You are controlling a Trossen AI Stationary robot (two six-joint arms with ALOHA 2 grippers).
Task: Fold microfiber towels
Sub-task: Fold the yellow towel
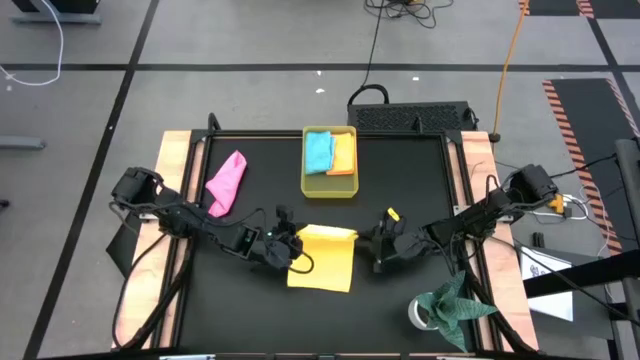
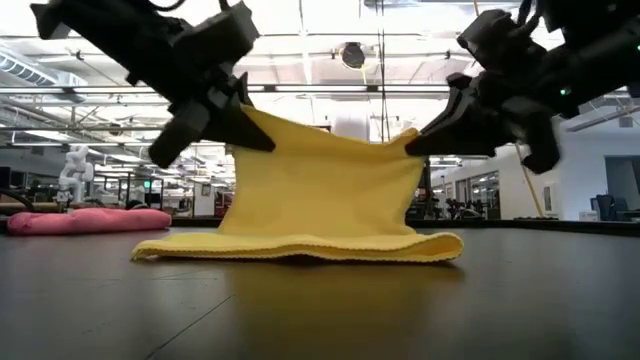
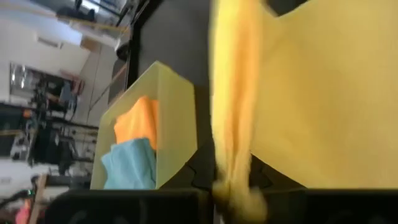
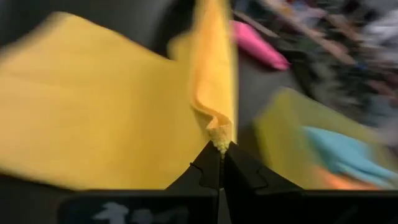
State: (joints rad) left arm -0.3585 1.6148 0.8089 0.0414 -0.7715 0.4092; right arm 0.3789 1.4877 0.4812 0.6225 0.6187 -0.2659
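Yellow towel (image 1: 322,258) was held up between both grippers at the table's middle, its lower part lying flat on the black table (image 1: 400,170). One top corner was pinched in the left gripper (image 1: 291,248), the other in the right gripper (image 1: 380,243). In the low view, the cloth hung slack from the two pinched corners and its bottom was doubled over on the surface in a flat fold.

Right fingers (image 4: 211,171) were clenched on a small bunched tip of yellow cloth, pads pressed together. Left fingers (image 3: 124,205) were seen only as a dark edge in the wrist view, with yellow cloth bunched between them; the corner was grasped, though how tightly could not be told.

Pink towel (image 1: 227,182) was lying loose well beyond the left fingers, near the table's left edge. Tray (image 1: 330,189) was placed just beyond the yellow towel, between the two grippers' lines and farther back. Blue towel (image 1: 319,152) and orange towel (image 1: 344,154) were lying side by side inside it, touching.

Green-leaved plant (image 1: 452,303) was standing behind the right gripper, at the near right corner of the table, in a white pot.
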